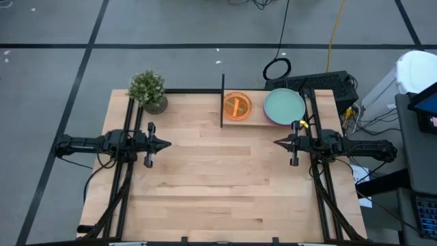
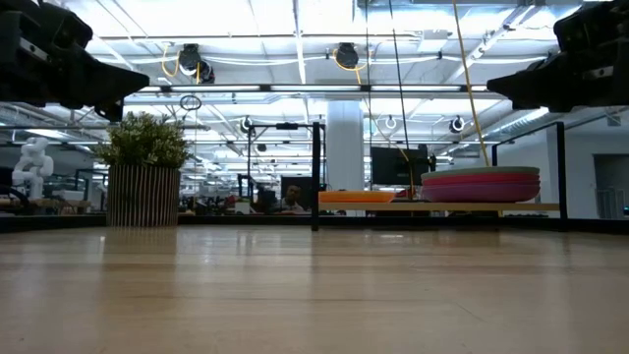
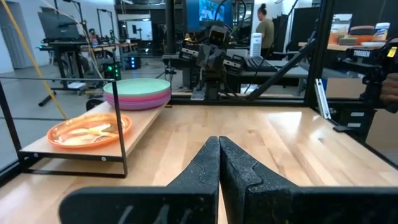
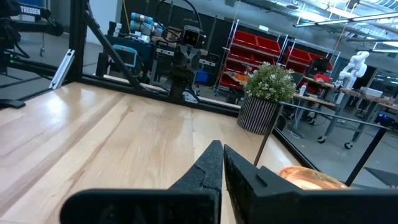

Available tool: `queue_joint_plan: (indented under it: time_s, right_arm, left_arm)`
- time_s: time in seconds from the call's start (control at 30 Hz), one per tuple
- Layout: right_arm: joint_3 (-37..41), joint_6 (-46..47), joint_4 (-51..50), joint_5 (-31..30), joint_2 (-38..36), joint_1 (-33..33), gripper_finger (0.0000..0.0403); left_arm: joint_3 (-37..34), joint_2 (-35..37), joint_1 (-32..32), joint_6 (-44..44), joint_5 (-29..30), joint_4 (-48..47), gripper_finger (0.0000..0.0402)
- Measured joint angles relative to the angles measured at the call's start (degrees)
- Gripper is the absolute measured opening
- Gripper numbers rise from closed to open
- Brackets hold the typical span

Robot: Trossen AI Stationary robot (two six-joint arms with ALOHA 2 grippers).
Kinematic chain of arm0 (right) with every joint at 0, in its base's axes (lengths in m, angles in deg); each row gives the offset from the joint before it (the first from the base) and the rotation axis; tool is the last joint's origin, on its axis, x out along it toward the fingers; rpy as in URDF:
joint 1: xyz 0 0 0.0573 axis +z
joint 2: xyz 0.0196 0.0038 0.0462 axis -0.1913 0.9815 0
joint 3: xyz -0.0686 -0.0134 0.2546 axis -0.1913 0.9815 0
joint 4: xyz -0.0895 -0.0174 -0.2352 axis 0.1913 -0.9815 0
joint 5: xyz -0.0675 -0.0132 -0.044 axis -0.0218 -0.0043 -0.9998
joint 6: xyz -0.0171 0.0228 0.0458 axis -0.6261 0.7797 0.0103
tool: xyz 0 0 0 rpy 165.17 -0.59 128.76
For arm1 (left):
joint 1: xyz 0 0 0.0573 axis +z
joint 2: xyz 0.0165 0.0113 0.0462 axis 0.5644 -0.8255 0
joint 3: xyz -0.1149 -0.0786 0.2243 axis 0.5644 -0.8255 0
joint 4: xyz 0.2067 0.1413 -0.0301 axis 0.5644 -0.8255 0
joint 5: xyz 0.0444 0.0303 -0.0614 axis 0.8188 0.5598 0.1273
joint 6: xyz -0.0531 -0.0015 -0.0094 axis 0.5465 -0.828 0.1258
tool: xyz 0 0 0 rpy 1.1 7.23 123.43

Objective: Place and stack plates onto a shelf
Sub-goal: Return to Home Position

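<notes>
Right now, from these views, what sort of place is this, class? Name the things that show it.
Most likely a robotics lab: racks of red bins, a white humanoid robot and a workbench with a monitor stand beyond the table, where the left hand and right hand sit shut.

Small plate (image 1: 237, 106): translucent orange, paler streaks inside. Large-plate stack (image 2: 481, 184): pale teal on top, magenta below, purple lowest. From above it reads teal with a purple sliver at the rim. Shelf board (image 3: 144, 121): light wood. Its upright panel (image 1: 222, 101): thin, black. Tabletop (image 1: 225, 184): light wood in a plank-strip pattern, tan tones varying strip to strip. Plant (image 1: 147, 86): green foliage with pale tips. Pot (image 2: 143, 195): fine vertical dark-and-light stripes. Left gripper (image 1: 168, 144) and right gripper (image 1: 275, 143): black, with a matte grainy finger surface in the wrist views. Cable (image 1: 334, 34): yellow. Floor (image 1: 54, 75): grey, crossed by black lines.
</notes>
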Motion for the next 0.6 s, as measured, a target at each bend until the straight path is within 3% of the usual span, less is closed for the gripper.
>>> queue_joint_plan:
  time_s: [0.6]
  right_arm:
    - [0.0,4.3,-0.1,0.0,0.1,0.0,0.0]
  left_arm:
    - [-0.1,0.0,0.0,-0.9,0.0,2.0,0.0013]
